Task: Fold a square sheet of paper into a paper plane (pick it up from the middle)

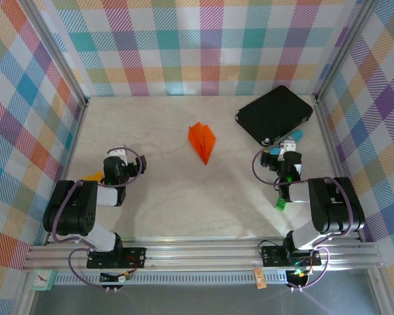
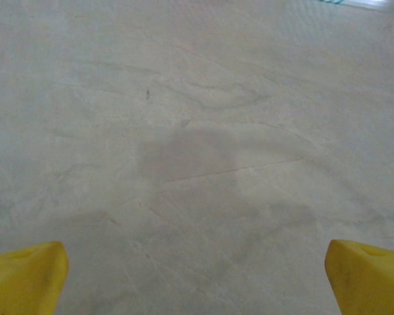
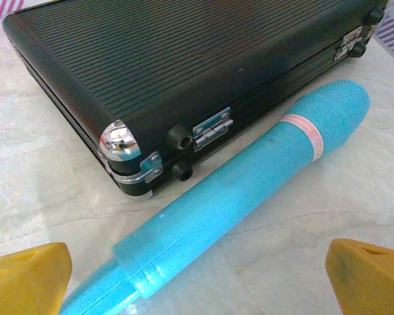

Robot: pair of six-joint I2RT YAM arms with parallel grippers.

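Observation:
The orange paper plane (image 1: 202,141) lies folded on the pale table, near the middle toward the back, nose pointing to the near right. The square sheet of paper is folded into this plane. My left gripper (image 1: 116,167) hovers at the near left, well left of the plane. In the left wrist view it (image 2: 197,275) is open, its yellow fingertips (image 2: 26,279) wide apart over bare table. My right gripper (image 1: 284,161) sits at the near right. In the right wrist view it (image 3: 197,279) is open and grips nothing.
A black ribbed case (image 1: 274,113) (image 3: 184,65) lies at the back right. A turquoise tube (image 1: 292,138) (image 3: 249,177) lies along its near side, its near end reaching between my right fingers. A small green block (image 1: 280,205) rests by the right arm. Checked walls enclose the table.

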